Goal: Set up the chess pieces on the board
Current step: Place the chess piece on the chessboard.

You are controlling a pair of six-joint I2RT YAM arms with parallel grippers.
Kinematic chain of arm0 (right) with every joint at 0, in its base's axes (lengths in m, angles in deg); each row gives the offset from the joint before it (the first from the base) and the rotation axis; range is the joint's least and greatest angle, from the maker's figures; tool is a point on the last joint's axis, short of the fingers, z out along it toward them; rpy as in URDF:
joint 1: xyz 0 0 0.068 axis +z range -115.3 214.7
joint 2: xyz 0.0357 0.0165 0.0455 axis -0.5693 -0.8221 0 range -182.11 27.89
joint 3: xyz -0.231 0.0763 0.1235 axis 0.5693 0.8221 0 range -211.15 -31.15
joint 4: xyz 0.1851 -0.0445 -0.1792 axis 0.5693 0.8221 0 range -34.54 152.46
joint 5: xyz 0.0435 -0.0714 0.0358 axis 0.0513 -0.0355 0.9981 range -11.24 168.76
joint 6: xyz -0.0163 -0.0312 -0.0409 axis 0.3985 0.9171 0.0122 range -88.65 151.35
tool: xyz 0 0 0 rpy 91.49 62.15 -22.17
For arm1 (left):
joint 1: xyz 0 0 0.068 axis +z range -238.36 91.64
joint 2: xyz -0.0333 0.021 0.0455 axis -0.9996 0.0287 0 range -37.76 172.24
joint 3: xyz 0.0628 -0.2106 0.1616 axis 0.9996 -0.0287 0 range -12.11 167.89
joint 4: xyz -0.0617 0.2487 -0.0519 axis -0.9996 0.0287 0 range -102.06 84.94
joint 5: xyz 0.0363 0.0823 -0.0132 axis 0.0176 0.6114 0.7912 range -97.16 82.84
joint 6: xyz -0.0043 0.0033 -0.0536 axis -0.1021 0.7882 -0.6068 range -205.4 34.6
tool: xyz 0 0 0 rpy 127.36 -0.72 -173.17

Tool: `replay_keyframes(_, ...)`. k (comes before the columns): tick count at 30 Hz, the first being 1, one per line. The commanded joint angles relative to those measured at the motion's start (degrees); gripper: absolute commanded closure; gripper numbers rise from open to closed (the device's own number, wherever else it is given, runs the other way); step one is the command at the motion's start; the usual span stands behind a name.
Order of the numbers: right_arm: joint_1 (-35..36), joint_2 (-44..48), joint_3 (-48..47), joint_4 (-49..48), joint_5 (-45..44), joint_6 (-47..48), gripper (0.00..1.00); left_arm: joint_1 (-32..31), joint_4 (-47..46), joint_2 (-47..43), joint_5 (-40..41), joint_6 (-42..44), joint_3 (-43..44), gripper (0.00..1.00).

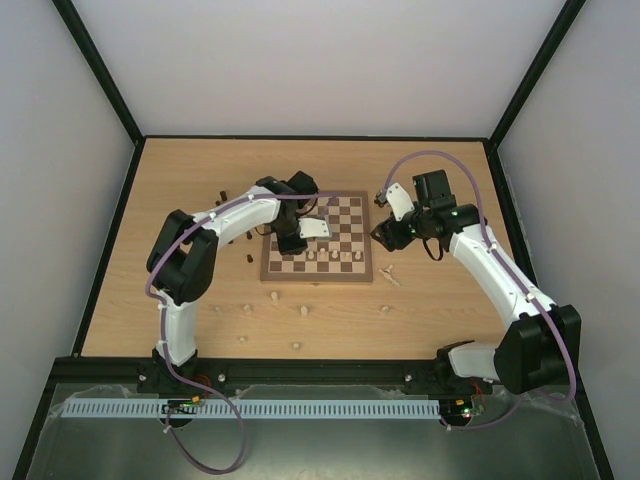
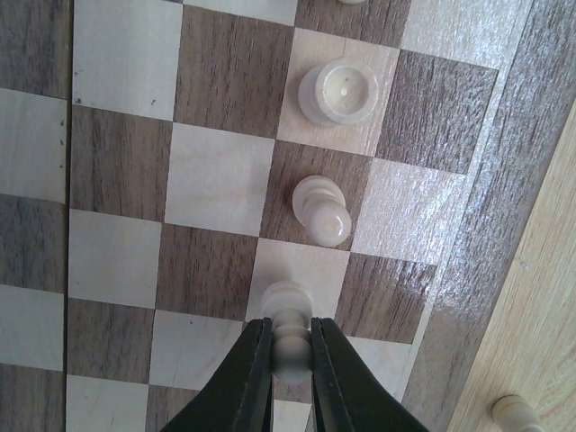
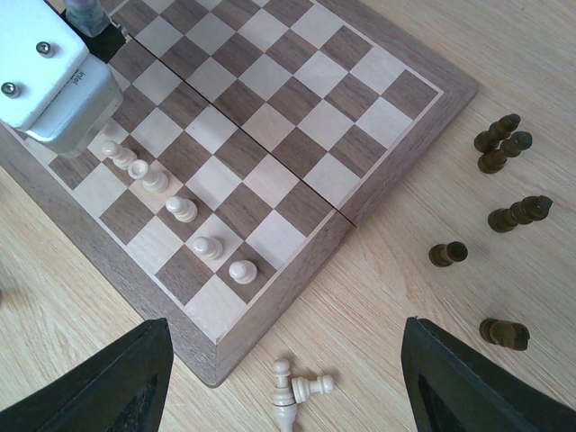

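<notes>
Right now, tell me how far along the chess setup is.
Early. Done: a short row of pale pieces stands along one edge of the board. In hand: the left gripper is shut on a pale piece at that row. Remaining: the dark pieces and loose pale pieces lie off the board; the right gripper is open, empty.

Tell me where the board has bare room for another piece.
Free: the board squares between the pale row and the far rim. Crowded: that edge row, where the left claw grips a pale pawn. Dark pieces litter the tabletop beside it.

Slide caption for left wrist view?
Left gripper shut on a pale pawn over the board, another pale piece on the next square.
</notes>
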Motion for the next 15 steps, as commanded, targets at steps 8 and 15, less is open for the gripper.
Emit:
replay_keyframes(8,-0.2,0.3,0.9,1.2,0.9,0.8,0.29,0.3,1.0,1.3,-0.8,0.4,0.9,0.88)
replay_keyframes(15,-0.3,0.4,0.9,1.2,0.9,0.9,0.29,0.3,1.0,1.3,-0.9,0.3,0.6,0.81)
